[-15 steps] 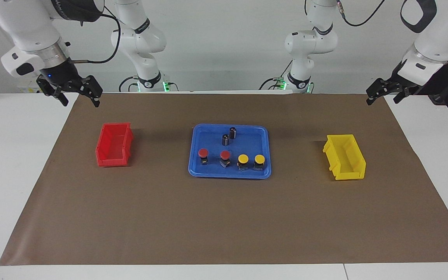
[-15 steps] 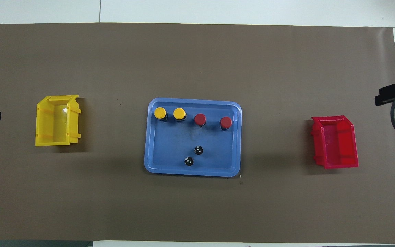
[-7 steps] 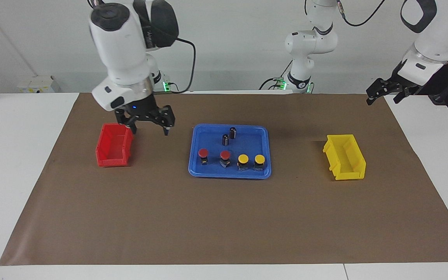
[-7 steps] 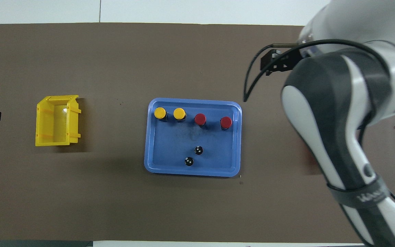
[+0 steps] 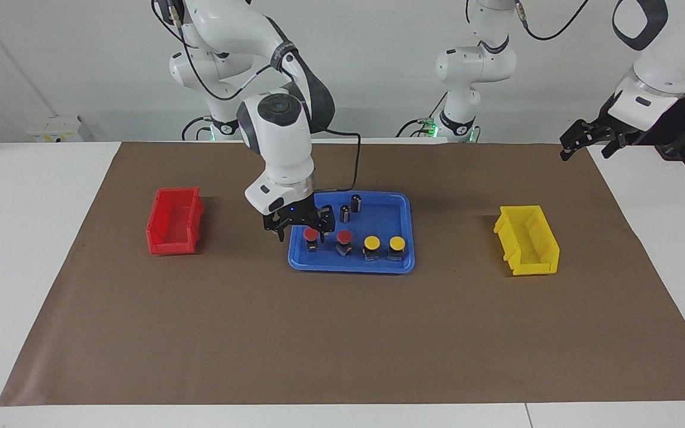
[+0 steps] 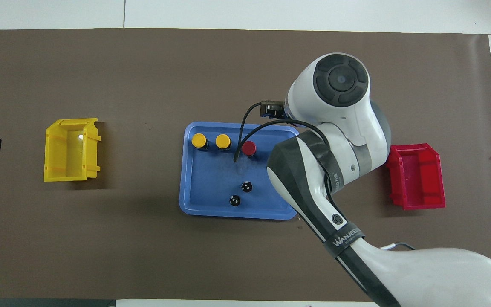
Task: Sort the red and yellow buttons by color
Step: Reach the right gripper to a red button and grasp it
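I see my right gripper (image 5: 302,229) spread open over a red button (image 5: 311,235) in the blue tray (image 5: 402,261); its arm hides that button from overhead. Beside it stand another red button (image 6: 249,148), two yellow buttons (image 6: 211,140) and two dark cylinders (image 6: 241,193). My left gripper (image 5: 586,139) waits open above the worktop (image 5: 27,249) edge. A red bin (image 5: 174,221) and a yellow bin (image 5: 527,239) flank the tray.

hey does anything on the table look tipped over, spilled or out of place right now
Nothing stands out. All four buttons stand upright in a row in the blue tray, with two dark cylinders upright nearer the robots. The red bin and yellow bin sit empty. The open right gripper hovers by the end red button.
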Controlling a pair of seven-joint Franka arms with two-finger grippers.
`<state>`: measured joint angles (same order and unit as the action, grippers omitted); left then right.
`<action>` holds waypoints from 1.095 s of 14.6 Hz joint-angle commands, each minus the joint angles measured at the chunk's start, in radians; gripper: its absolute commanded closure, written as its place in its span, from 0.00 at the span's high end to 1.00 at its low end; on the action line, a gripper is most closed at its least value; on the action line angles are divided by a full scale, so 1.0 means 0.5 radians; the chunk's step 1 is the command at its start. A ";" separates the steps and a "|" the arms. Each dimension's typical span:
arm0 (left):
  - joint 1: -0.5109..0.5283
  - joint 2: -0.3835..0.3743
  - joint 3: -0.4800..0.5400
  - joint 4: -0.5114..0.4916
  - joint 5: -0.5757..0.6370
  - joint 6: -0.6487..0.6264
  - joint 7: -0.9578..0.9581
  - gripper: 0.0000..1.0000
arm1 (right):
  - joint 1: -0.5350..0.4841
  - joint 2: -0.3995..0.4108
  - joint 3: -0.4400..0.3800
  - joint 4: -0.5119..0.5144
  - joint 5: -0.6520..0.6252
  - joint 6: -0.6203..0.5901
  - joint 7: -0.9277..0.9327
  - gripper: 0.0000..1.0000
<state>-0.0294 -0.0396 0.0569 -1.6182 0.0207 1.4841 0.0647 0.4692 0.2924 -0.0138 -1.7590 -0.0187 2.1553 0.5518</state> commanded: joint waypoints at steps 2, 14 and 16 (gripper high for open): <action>0.013 -0.019 -0.006 -0.006 -0.011 -0.026 0.024 1.00 | 0.056 -0.082 -0.006 -0.249 0.004 0.137 0.059 1.00; 0.013 -0.019 -0.006 -0.006 -0.011 -0.026 0.024 1.00 | 0.105 -0.109 -0.006 -0.464 0.004 0.325 0.050 0.81; 0.013 -0.019 -0.003 -0.006 -0.014 -0.026 0.021 1.00 | 0.105 -0.112 -0.006 -0.464 0.004 0.325 0.041 0.75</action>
<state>-0.0294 -0.0396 0.0569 -1.6182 0.0207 1.4837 0.0647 0.5202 0.2656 -0.0143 -1.9550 -0.0187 2.2956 0.5677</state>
